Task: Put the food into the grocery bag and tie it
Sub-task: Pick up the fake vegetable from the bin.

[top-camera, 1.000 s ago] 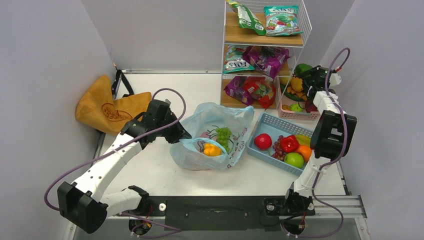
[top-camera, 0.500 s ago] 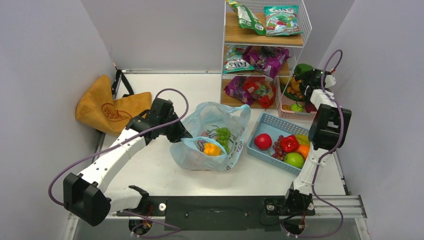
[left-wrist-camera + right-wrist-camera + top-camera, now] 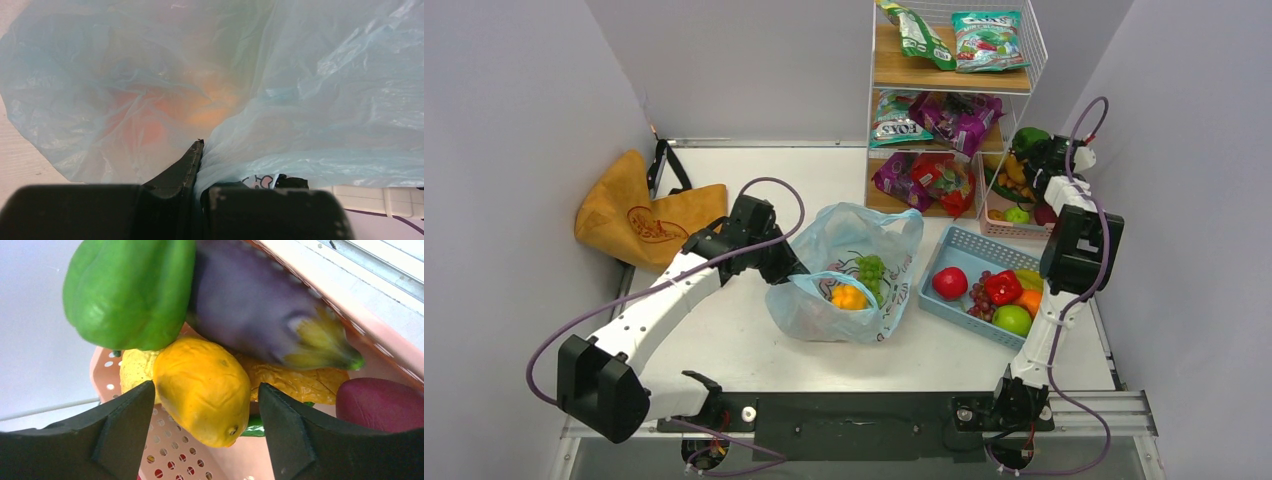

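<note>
Closing in on the right side since a second ago: right pincer (image 3: 204,405) less wide than before, but not shut, with one finger on each side of a yellow lemon (image 3: 205,385). Very near the lemon on both sides, and not squeezing it yet, as far as can be told. Just above the lemon, a green pepper (image 3: 130,290) and a purple eggplant (image 3: 250,300), all piled in the pink basket (image 3: 170,460) down beside the shelf (image 3: 894,72).

On the other side, left pincer (image 3: 199,160) shut tight on the edge of the grocery bag (image 3: 310,100), with its arm swung a little nearer to the bag than a second ago. Holding the mouth of the bag up and open.

Already inside the bag: green grapes (image 3: 871,267) and an orange-yellow pepper (image 3: 849,297). Lying in the middle of the table (image 3: 724,345), between the left arm and a blue basket (image 3: 972,238) with more fruit in it.

Looks like one more piece of food about to be picked, most likely the lemon. Next, probably: squeeze gently, lift it out from under the green pepper, carry it across to the open bag. Might knock the green pepper loose on the way up. Bag not tied yet, so plenty left to do.
</note>
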You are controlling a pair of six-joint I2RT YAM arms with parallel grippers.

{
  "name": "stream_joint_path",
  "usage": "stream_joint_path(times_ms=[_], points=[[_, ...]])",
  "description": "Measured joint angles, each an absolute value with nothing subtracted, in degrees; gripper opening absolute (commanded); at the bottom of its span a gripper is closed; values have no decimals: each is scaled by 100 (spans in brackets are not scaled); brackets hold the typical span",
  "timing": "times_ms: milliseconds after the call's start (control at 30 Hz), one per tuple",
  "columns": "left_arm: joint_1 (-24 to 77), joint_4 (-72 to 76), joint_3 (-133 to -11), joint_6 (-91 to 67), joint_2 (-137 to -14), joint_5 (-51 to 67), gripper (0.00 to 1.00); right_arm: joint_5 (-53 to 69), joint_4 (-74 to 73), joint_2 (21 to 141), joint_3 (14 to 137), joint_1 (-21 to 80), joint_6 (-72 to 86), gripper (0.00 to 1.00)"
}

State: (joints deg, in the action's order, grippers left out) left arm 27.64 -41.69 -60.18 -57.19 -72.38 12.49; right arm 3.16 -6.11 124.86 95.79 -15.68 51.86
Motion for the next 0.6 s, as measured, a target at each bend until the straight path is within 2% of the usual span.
stream_joint_path(times_ms=[67,167,233,600], points=[[2764,-4139,-6018,-5719,-7273,1258,0,351,-591,12554,9592,-1579,5186,57],[2764,-4073,-6018,-5719,-7363,1273,0,421,-558,12643,9598,-1579,5181,34],[2764,-4042,-6018,-5719,-7395,1275,0,469,-561,12648,9566,-1579,5192,25],[2764,-3988,-6018,-5736,-7397,1313,0,814,-242,12328,8947,-1584,5280,18]])
